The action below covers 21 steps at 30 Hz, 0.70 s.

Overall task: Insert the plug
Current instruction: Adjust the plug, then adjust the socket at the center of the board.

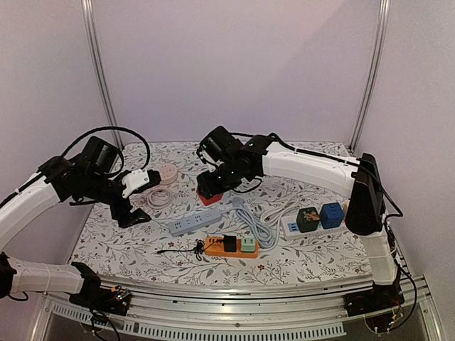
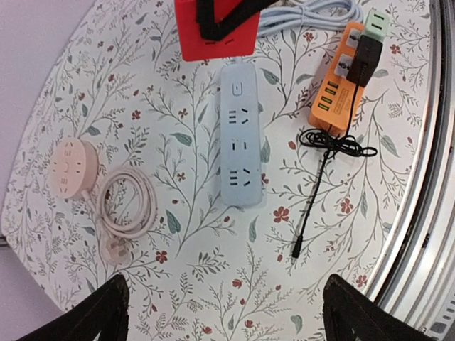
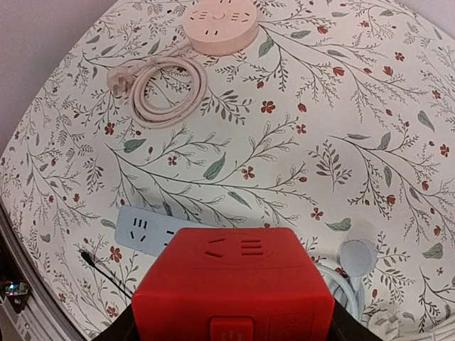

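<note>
My right gripper [image 1: 212, 189] is shut on a red cube socket adapter [image 1: 208, 198] and holds it above the table, over the far end of a pale blue power strip [image 1: 192, 224]. In the right wrist view the red cube [image 3: 234, 284] fills the bottom, sockets on its top face, with the strip [image 3: 142, 231] below and to its left. My left gripper [image 2: 227, 320] is open and empty, hovering over bare tablecloth short of the strip [image 2: 238, 135]. The red cube [image 2: 217, 28] shows at the top of that view.
An orange power strip [image 2: 341, 78] carries a black plug [image 2: 366, 53] and a green adapter [image 2: 377, 21]; its black cable end [image 2: 297, 249] lies loose. A pink round socket [image 1: 167, 172] with coiled cord [image 2: 128, 202] lies left. A white strip [image 1: 313, 219] with green and blue cubes lies right.
</note>
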### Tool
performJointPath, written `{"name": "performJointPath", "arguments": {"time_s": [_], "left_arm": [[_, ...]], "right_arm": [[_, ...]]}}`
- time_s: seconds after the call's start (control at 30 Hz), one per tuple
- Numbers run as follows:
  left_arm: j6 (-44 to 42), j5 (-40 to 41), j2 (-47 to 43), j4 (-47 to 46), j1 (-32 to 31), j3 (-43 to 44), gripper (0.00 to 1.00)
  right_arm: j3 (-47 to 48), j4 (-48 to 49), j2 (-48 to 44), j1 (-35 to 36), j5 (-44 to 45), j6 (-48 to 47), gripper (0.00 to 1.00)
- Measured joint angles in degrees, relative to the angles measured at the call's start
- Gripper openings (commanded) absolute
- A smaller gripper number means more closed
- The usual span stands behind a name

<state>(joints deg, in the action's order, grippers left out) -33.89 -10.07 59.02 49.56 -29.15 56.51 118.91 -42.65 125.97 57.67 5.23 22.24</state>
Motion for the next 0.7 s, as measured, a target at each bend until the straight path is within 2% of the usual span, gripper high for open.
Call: {"name": "performJointPath", "arguments": {"time_s": [0.17,0.23,0.4,0.57,0.7], "left_arm": [[3.6,3.2,1.6,9.3,0.1,0.3,0.77],[5.4,4.4,4.5,12.3,0.1,1.0,0.75],[8.2,4.6,15.5,13.6,0.1,1.7,0.82],[8.9,2.7,24.9,5.3,-0.3,1.7,0.91],[9.1,1.9,32.5,-1.9,-1.2,2.3,0.93]], "right_arm": [[5.2,-3.9,5.8,0.5,1.7,-0.7,0.00],[5.7,-4.4,7.0,0.7,1.7,-0.7,0.00],[5.8,-5.8,7.7,0.8,0.7,-0.7,0.00],[5.4,-5.6,7.6,0.6,0.2,-0.7,0.00],[1.4,-4.8,6.2,-0.1,0.0,-0.3,0.00]]}}
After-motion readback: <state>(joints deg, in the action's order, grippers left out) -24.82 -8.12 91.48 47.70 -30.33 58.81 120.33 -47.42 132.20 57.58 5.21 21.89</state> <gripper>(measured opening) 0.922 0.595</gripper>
